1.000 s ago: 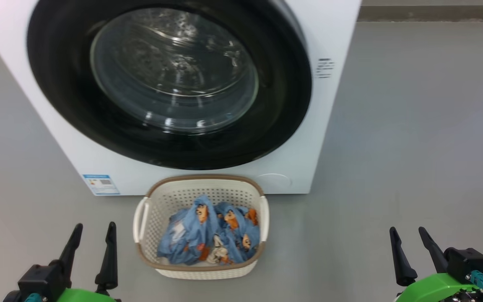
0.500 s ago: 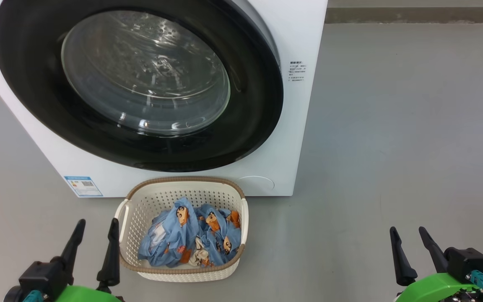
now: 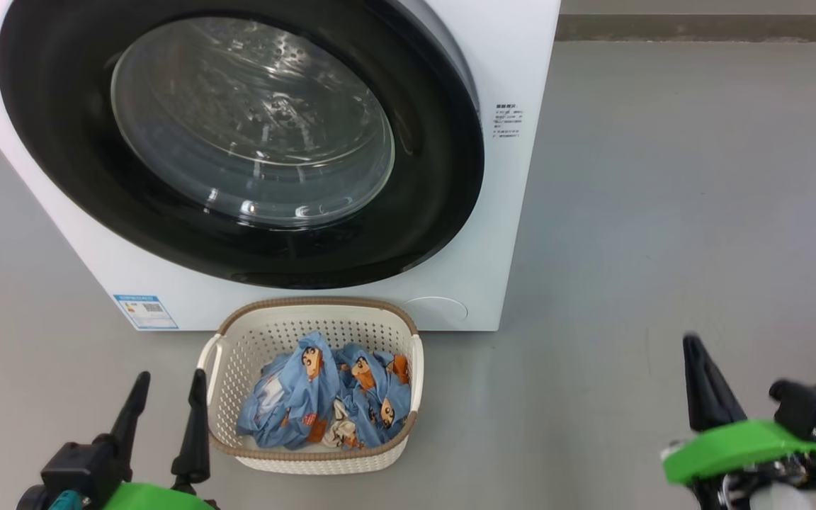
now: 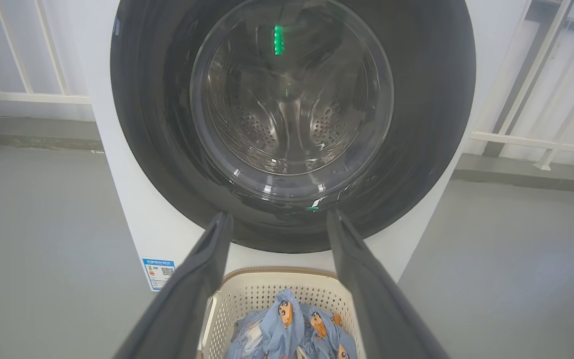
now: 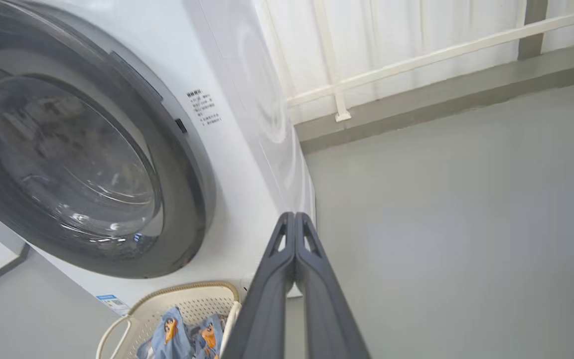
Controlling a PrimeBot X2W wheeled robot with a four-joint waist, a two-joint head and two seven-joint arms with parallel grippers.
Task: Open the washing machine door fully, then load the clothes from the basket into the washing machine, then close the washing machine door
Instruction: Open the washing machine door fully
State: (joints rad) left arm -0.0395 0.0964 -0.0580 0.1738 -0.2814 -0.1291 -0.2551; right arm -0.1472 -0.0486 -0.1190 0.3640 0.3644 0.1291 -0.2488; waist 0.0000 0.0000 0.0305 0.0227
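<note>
The washing machine (image 3: 521, 71) stands on the grey floor (image 3: 663, 212), a white box seen from above in the head view; the washing machine door (image 3: 252, 127) lies shut and flush against its front, the wide black ring framing the bulging glass, through which the perforated steel drum shows in the left wrist view; a small blue label (image 3: 144, 312) sits at the lower left corner of the front panel. The basket (image 3: 312, 462) rests on the floor just in front of the machine, below the door's lower edge and slightly left of the centre of the head view; the clothes (image 3: 330, 397) lie bundled inside it, light blue with orange cartoon faces and a few white patches. The left gripper (image 3: 171, 374) is low at the left, just beside the basket's left handle in the head view; its jaws stand wide apart with nothing between them, and they point toward the door. The right gripper (image 3: 695, 347) is well apart from the basket at the lower right, blurred in the head view; its jaws are pressed together and hold nothing, as the right wrist view shows plainly; a white railing (image 5: 416, 55) runs behind the machine.
</note>
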